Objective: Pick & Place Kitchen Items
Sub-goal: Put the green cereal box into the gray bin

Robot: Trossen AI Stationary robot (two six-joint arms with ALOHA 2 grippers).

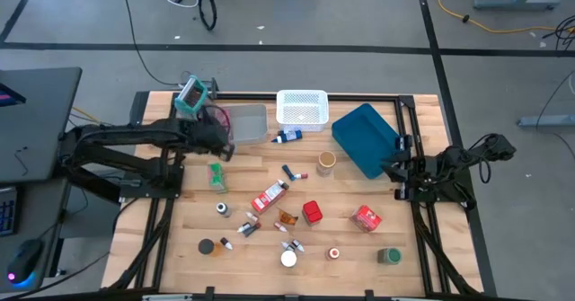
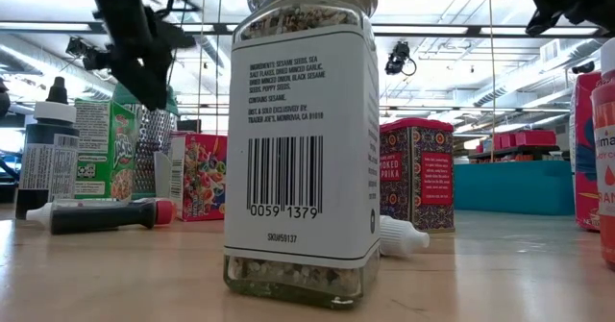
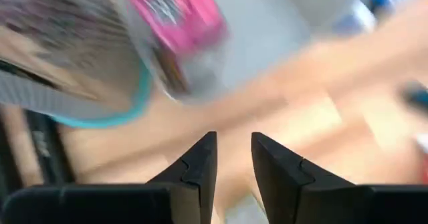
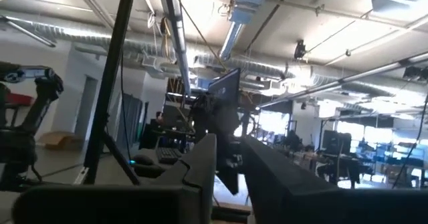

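In the high view the left gripper (image 1: 218, 146) is at the upper left of the table, just beside the clear bin (image 1: 249, 123) that has a pink carton (image 1: 218, 117) inside it. In the left wrist view its two dark fingers (image 3: 200, 167) stand with a narrow gap between them and hold nothing. The right gripper (image 1: 395, 164) waits at the right edge of the table, near the blue tray (image 1: 364, 139); in its wrist view the fingers (image 4: 200, 164) point up into the room, a narrow gap between them, nothing held.

The kitchen items lie scattered over the middle and lower part of the wooden table (image 1: 422, 112): a green carton (image 1: 216, 177) below the left gripper, a long red carton (image 1: 269, 196) in the centre, a red can (image 1: 312, 212), another red tin (image 1: 366, 217) to its right, and a dark-lidded jar (image 1: 389, 257) at the lower right (some small tubes are too tiny to name). A small blue bottle (image 1: 287, 137) lies just below the white mesh basket (image 1: 301, 107). In the low view a seasoning jar (image 2: 300, 139) stands upright, very close to the camera.
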